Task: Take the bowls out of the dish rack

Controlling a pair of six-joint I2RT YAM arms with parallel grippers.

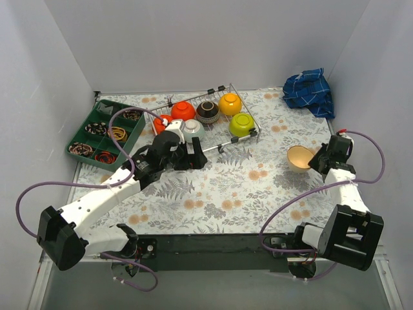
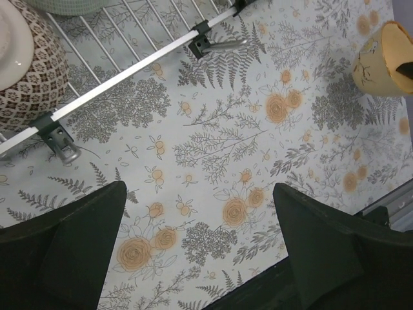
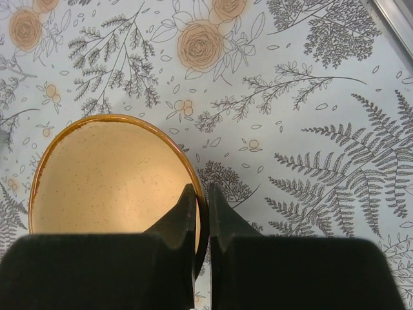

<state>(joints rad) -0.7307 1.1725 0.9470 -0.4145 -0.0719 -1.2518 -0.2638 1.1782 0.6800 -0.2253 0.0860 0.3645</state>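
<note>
At the right of the tabletop (image 1: pixel 226 194) the right pincer (image 3: pixel 201 194) is clenched on the near rim of the tan bowl (image 3: pixel 110 174) — glazed, stiff, probably light but slippery and chippable, so the rim suits; the left pincer (image 2: pixel 199 194) hangs released just near the dish rack (image 1: pixel 226 143); farther, seven bowls (image 1: pixel 208 111) sit in it.

- The dish rack (image 1: pixel 235 140) is smooth, bright silver metal wire; its clips look like matt black plastic.
- The yellow bowl (image 1: pixel 230 103) and lime bowl (image 1: pixel 242 124) in the dish rack have a glossy glaze.
- The tan bowl (image 3: pixel 110 181), right of the dish rack, is satin and finely speckled inside, with a shinier brown rim.
- The table cover (image 1: pixel 213 194) under the dish rack is matt and printed.
- The blue cloth (image 1: pixel 310 92), behind and to the right of the dish rack, is soft, creased fabric.
- The green tray (image 1: pixel 108 110), left of the dish rack, looks like dull plastic.
</note>
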